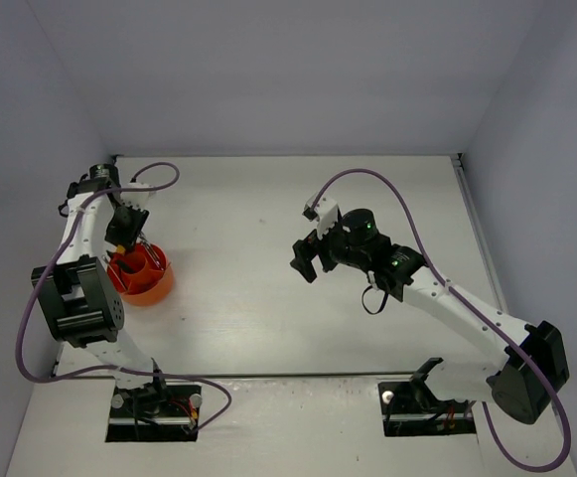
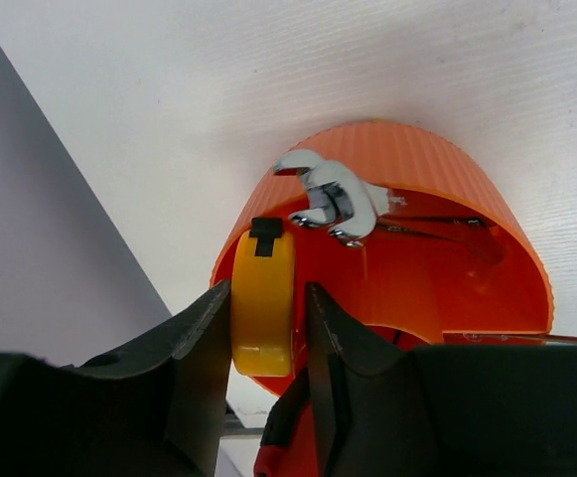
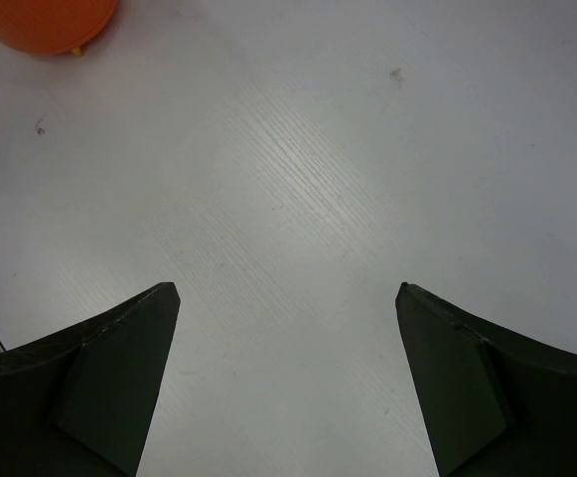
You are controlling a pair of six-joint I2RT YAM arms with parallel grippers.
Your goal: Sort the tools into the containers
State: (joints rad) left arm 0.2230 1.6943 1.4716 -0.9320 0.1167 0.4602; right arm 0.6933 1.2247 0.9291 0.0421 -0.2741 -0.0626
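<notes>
Tape measure (image 2: 262, 303) on edge between the left gripper's (image 2: 268, 291) fingers, at the orange tub's (image 2: 417, 159) near rim.
Stood upright, black tab topmost, flat faces toward the fingers; touched one finger, showed a sliver of gap at the other: clamped or released, could not tell. Shared the tub with wrenches (image 2: 333, 199) leaning on the far rim, room between. Sat well apart from the right gripper (image 3: 288, 298), spread wide over the table (image 3: 318, 149).

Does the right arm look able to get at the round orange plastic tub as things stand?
Probably not cleanly. The open right tool has bare table between it and the round orange plastic tub, but the left tool sits over its rim, a small yellow tape measure between its jaws.
</notes>
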